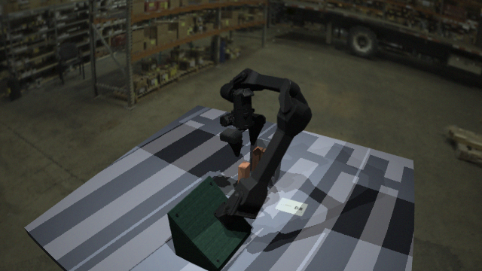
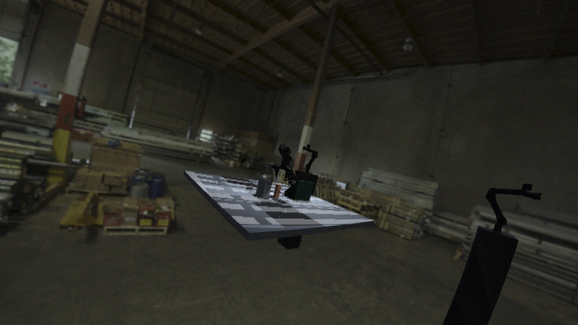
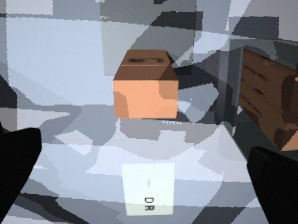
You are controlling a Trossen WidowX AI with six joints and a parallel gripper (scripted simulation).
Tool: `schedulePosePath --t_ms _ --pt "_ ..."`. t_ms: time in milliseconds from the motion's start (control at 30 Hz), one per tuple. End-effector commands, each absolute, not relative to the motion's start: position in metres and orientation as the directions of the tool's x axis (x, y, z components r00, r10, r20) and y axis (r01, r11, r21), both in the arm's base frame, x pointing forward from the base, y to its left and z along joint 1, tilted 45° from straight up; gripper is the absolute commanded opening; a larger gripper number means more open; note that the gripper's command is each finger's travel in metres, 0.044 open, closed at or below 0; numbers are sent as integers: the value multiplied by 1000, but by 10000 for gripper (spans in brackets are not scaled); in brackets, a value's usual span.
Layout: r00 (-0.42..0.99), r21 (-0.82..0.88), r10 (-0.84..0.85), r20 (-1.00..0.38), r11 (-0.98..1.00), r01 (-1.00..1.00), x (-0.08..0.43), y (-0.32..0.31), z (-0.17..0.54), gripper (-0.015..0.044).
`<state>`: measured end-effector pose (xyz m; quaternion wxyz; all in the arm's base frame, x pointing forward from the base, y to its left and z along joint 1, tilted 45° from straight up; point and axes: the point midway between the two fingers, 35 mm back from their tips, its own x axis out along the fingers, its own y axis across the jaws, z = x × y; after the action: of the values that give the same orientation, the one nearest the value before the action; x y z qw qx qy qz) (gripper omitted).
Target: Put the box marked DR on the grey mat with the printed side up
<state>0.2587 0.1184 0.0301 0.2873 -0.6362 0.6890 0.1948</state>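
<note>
QSFP-100G box [image 1: 244, 171] [image 2: 277, 191] [image 3: 145, 97] is standing upright on grey mat [image 3: 120, 40], code unreadable, can't tell if DR. Other boxes [image 1: 257, 155] [image 3: 270, 100] are standing in bin [image 1: 277, 171] [image 2: 263, 187] [image 3: 227, 85]. Tool [image 1: 245, 150] [image 3: 147, 148] is hovering above, fingers spread wide, holding nothing. DR card [image 1: 291, 206] [image 3: 148, 189] is lying on desk [image 1: 113, 211] [image 2: 244, 230] [image 3: 50, 50].

One box [image 1: 244, 171] [image 2: 276, 191] [image 3: 145, 98] stands beside the bin [image 1: 277, 172] [image 2: 263, 188] [image 3: 227, 92], other boxes [image 1: 257, 157] [image 3: 270, 100] inside it.

The open end effector [image 1: 245, 151] hangs above an upright orange-brown box [image 1: 244, 171], touching nothing.
</note>
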Motion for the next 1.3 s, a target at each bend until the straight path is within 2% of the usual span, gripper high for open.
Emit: schedulePosePath --t_ms 0,767,1267 --pt "-8 -114 -795 -607 96 -989 260 122 30 440" --pt "-55 -63 -839 -541 106 -992 261 153 -19 440" --pt "-92 -48 -863 -498 133 -990 262 140 -36 440"
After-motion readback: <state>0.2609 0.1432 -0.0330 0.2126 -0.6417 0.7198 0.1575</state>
